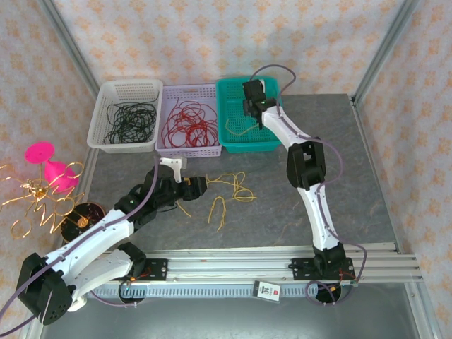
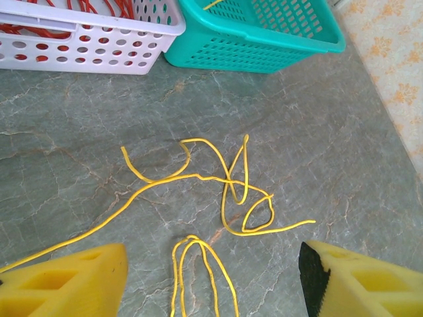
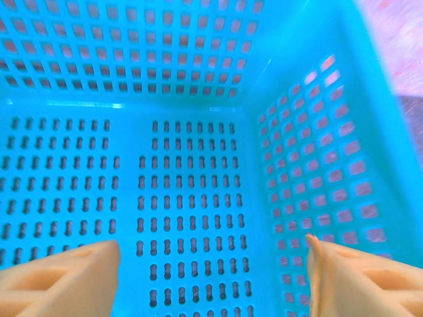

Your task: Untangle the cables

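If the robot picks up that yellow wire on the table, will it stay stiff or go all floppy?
Probably floppy: the yellow wire lies in loose, limp loops flat on the table. It looks thin, so likely very light. Its crossing loops may snag and drag along together.

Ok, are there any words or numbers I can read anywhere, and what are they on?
On the white tag with a red mark, sitting on the metal rail at the front: print too small to read.
No other words, numbers or signs can be read.
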You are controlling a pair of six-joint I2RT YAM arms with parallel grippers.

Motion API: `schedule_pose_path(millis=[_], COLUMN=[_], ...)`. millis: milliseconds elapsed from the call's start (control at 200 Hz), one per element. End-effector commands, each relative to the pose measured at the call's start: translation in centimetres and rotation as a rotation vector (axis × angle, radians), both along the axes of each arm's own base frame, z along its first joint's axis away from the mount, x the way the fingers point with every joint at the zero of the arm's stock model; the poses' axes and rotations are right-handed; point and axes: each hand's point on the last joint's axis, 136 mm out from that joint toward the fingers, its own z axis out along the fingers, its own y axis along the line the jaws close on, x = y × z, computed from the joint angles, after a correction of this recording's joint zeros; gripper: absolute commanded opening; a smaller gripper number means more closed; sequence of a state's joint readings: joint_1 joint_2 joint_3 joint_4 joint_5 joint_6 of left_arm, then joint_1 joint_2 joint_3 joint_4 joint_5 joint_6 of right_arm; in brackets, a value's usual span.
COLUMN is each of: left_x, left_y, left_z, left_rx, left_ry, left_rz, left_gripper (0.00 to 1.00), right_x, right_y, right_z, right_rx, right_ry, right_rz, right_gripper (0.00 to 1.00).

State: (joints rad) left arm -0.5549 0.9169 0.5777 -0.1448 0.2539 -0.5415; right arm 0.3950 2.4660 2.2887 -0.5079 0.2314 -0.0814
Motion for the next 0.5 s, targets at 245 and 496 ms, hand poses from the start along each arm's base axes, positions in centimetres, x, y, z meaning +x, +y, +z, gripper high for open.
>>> schedule_pose_path(millis=[245, 496], left_x=[0.0, 0.2], left_y=[-0.1, 0.8], left_z=[0.1, -0.9], left_rx=[-0.002, 0.039], left_ry=[-0.014, 0.011], left_rz=[-0.001, 0.045], left_gripper=[0.71, 0.71], right_x=[0.1, -3.6], right_y=[-0.7, 1.1], right_z=[3.8, 6.7], right_rx=[-0.061, 0.09], right_ry=[-0.063, -0.038], right_rz=[-0.008, 0.039], right_gripper=[0.8, 0.73])
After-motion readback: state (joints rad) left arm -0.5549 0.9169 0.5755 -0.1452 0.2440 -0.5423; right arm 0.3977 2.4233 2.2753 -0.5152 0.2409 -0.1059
